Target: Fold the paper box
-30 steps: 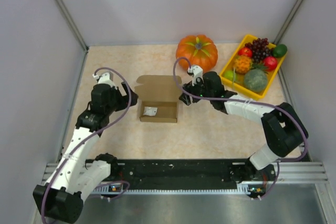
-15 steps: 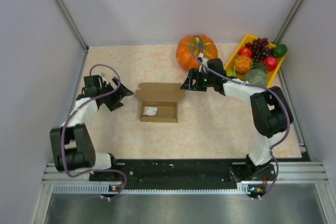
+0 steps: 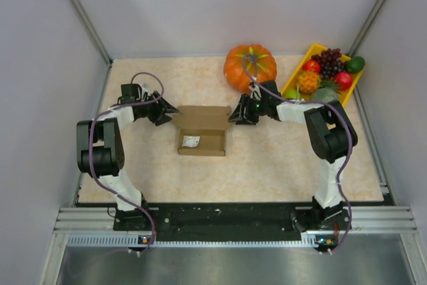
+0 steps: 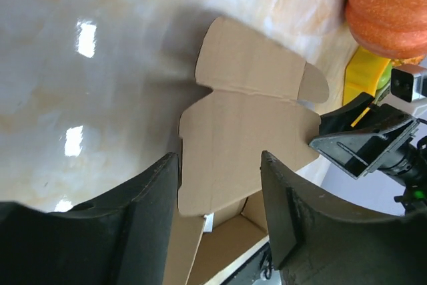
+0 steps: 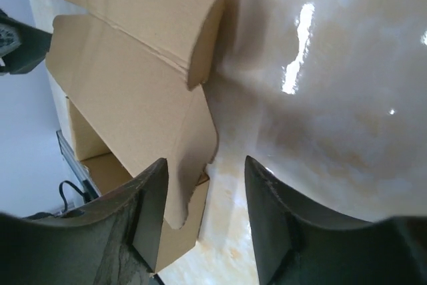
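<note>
Left gripper (image 3: 165, 109), jaws apart and clamping nothing, sits at the left end of the open lid of the plain brown cardboard paper box (image 3: 200, 119), which lies mid-table on the beige marbled tabletop (image 3: 267, 158) with a small white packet (image 3: 191, 141) inside. Right gripper (image 3: 238, 114), jaws likewise parted, is at the lid's right end, a ribbed orange pumpkin (image 3: 250, 66) just behind it.

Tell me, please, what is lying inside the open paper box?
Inside the paper box, a small white packet lies near its left end; the remaining floor looks bare. Whatever is under the packet is covered.
</note>
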`<state>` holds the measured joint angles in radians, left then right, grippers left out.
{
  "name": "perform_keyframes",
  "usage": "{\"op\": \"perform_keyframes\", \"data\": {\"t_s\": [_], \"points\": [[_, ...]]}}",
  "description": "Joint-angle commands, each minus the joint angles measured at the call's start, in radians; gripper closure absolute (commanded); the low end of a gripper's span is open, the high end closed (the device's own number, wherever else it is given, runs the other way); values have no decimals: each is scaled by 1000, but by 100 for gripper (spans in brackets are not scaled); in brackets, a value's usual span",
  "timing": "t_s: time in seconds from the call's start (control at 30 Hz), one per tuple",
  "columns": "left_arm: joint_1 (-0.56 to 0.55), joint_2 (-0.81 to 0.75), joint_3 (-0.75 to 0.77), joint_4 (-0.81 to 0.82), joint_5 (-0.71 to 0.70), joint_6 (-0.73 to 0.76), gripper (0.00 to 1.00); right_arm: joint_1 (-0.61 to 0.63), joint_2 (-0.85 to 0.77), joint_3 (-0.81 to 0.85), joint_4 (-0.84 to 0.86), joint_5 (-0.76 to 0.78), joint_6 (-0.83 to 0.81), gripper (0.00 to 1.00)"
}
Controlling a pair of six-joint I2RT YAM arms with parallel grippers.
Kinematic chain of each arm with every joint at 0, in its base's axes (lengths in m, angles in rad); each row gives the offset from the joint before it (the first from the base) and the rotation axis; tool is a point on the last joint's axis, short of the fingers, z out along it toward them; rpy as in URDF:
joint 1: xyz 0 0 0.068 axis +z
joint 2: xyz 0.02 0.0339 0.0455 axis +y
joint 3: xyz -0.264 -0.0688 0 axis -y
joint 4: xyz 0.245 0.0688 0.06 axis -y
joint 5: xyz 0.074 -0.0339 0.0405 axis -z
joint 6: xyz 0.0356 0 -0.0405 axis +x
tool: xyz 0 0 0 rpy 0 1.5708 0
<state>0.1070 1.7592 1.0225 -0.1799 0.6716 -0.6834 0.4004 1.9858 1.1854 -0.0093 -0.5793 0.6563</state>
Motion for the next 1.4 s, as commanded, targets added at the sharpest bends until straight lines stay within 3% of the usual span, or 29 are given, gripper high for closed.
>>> {"op": "perform_keyframes", "data": {"t_s": [0.0, 0.07, 0.2, 0.33, 0.4, 0.63, 0.83, 1.1, 1.2, 1.37], "points": [[-41, 39, 73, 47, 3, 18, 48, 12, -21, 42, 109, -33, 26, 62], [-65, 42, 96, 19, -27, 42, 54, 20, -41, 37, 127, -21, 23, 65], [-89, 5, 106, -22, -102, 80, 67, 40, -65, 63, 91, -10, -21, 84], [-167, -55, 148, -113, -262, 163, 77, 84, -126, 83, -19, 125, -121, 92], [-196, -93, 156, -138, -323, 196, 83, 106, -166, 76, -40, 186, -150, 100], [-329, -233, 114, -182, -556, 248, 89, 181, -289, 36, -69, 404, -265, 100], [-351, -328, 50, -181, -564, 231, 71, 230, -380, -56, 1, 512, -331, 100], [-386, -374, -13, -199, -586, 216, 68, 282, -466, -202, 164, 576, -343, 100], [-394, -408, -28, -217, -618, 222, 49, 282, -461, -201, 161, 601, -346, 100], [-395, -451, -65, -217, -601, 238, 39, 282, -463, -207, 163, 610, -345, 100]]}}
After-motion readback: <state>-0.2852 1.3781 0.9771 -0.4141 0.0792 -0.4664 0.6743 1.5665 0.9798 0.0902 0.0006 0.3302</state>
